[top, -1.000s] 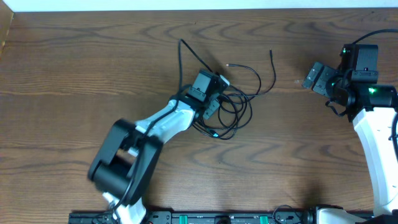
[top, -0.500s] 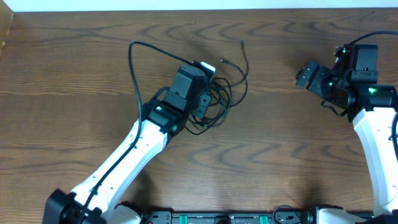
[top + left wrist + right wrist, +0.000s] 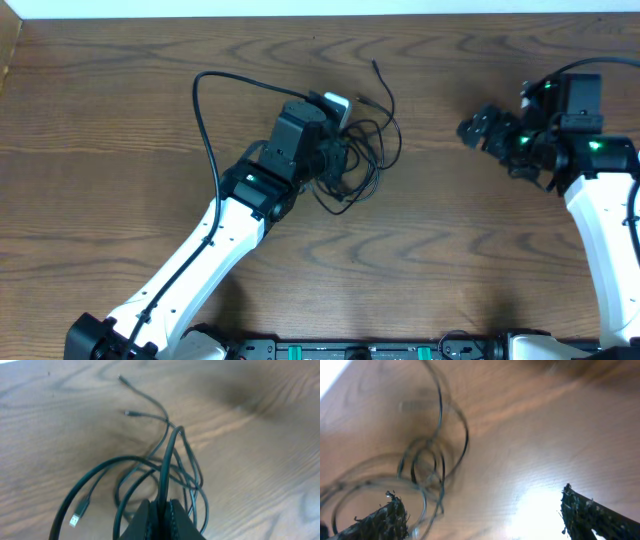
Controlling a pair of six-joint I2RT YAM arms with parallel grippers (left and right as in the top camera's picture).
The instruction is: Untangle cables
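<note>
We work on a matte, wood-grain table [image 3: 110, 110], with the cables [image 3: 372, 140] knotted near its middle. Our left gripper [image 3: 161, 510] has its jaws pinched tight on one black strand rising out of the knot. The right gripper [image 3: 470, 128] hangs wide open and empty toward the right edge. We judge the separating step is under way, and next the right jaws need a second strand to pull against. The cords are thin, glossy, limp loops, and a small metal plug [image 3: 75, 519] lies free.
</note>
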